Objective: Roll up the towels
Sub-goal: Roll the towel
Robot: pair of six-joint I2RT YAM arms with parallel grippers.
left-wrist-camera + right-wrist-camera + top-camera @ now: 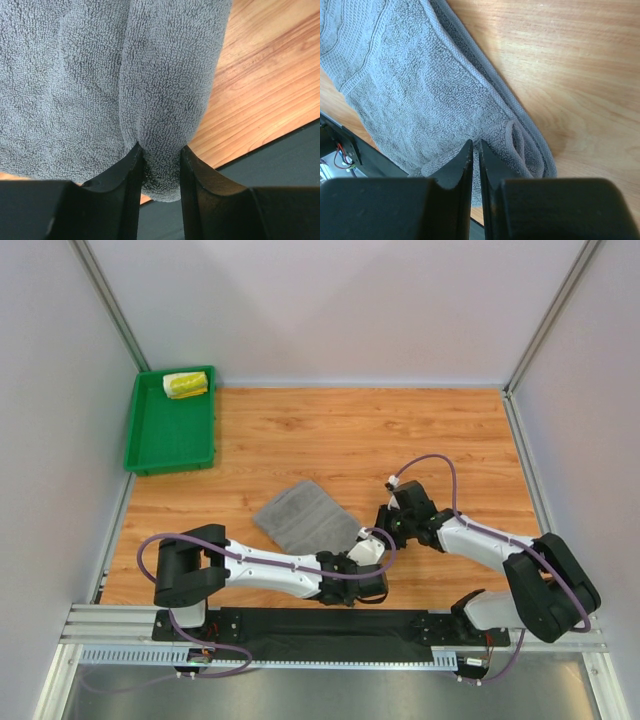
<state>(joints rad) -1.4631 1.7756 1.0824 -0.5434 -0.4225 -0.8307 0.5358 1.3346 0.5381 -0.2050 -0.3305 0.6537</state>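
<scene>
The grey towel (303, 516) lies folded on the wooden table just ahead of both arms. In the left wrist view a thick fold of the grey towel (100, 75) bulges between the fingers, and my left gripper (161, 167) is shut on it at the towel's near edge. My right gripper (475, 146) is shut on a thin layer of the grey towel (420, 90) next to a curled corner. From above, the left gripper (368, 572) and right gripper (384, 530) meet at the towel's near right corner. The white-yellow towel (186, 385) sits rolled in the tray.
A green tray (165, 440) stands at the back left against the wall. Bare wooden table (420, 430) stretches behind and to the right of the towel. A black mat (300, 625) covers the near edge between the arm bases. Grey walls enclose three sides.
</scene>
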